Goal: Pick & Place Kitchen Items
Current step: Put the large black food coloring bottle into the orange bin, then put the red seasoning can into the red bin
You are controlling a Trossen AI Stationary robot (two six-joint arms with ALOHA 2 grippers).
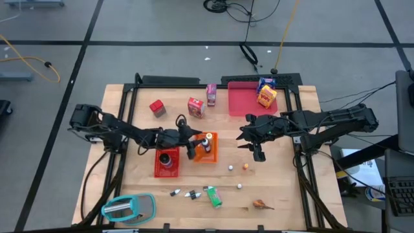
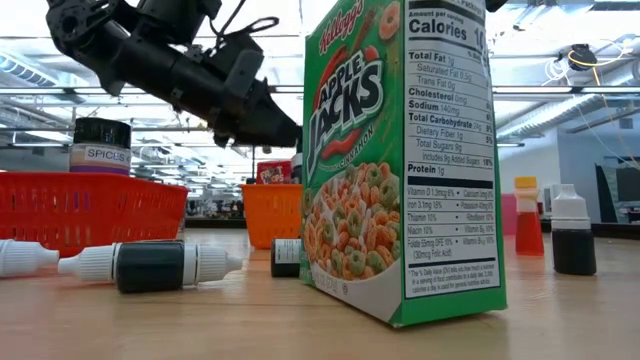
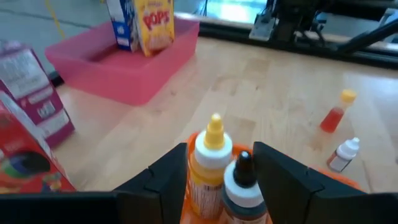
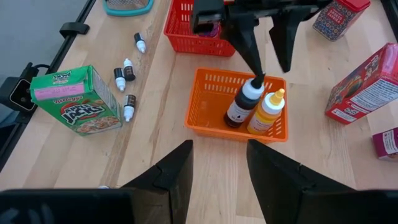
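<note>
We judge sorting partly done: two bottles (image 4: 255,109) stand in the orange bin (image 4: 205,102), left gripper (image 4: 267,59) open above them, holding nothing. Right gripper (image 1: 259,150) half-open, empty. Several items remain loose on the table (image 1: 284,188).

orange bin (image 4: 208,102), green cereal box (image 4: 78,102) (loop-patterned)

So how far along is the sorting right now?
Done: two bottles stand in the orange bin, two cartons in the pink tray. In hand: nothing; left gripper open over those bottles, right gripper empty. Left: Apple Jacks box, small bottles.
</note>
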